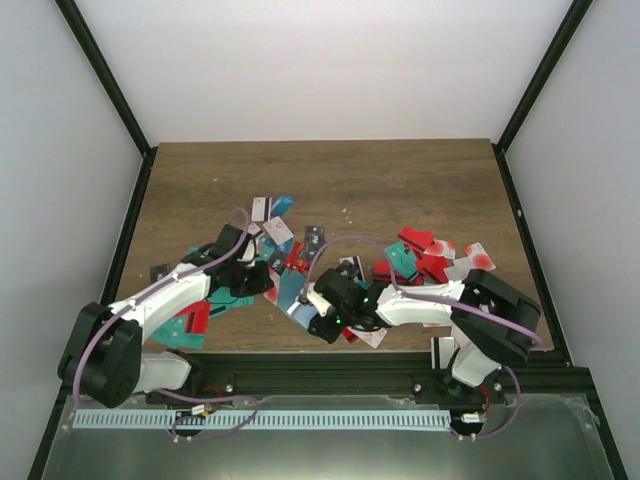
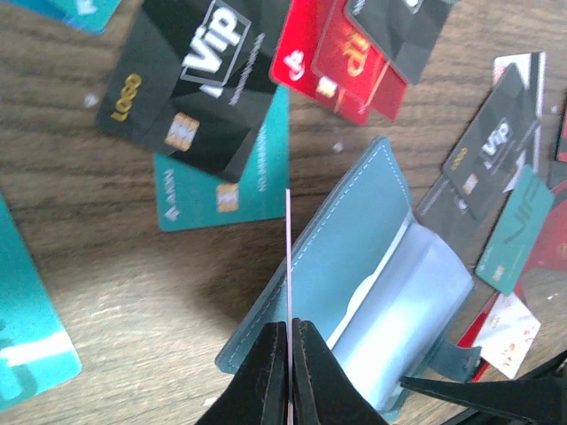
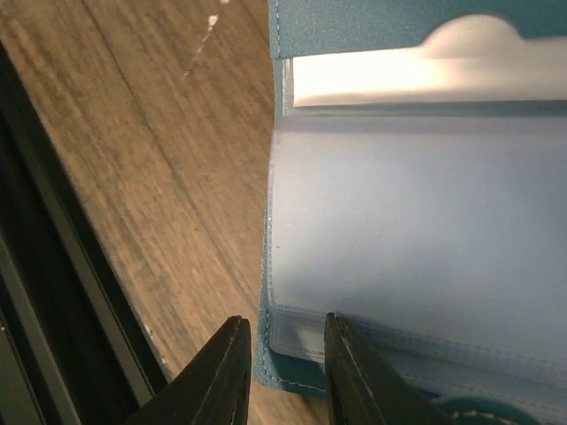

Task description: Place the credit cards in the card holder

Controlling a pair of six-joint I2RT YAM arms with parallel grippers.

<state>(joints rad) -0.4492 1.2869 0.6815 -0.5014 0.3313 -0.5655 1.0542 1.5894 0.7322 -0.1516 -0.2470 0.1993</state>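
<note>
Now I am presenting a thin plastic credit card (image 2: 288, 257) to the dull teal-blue folding card holder (image 2: 354, 266).
My left gripper (image 2: 289, 329) is clamping the card, edge-on as a pale line beside the holder, which is lying open on the brown wooden table (image 2: 106, 283) among scattered red, black and teal cards (image 2: 204, 80). My right gripper (image 3: 283, 320) is straddling the holder's edge, narrowly parted; whether it is pinching, I cannot tell. I am judging the card needs tilting flat and aligning with a light-blue sleeve (image 3: 416, 204) before sliding in.
</note>
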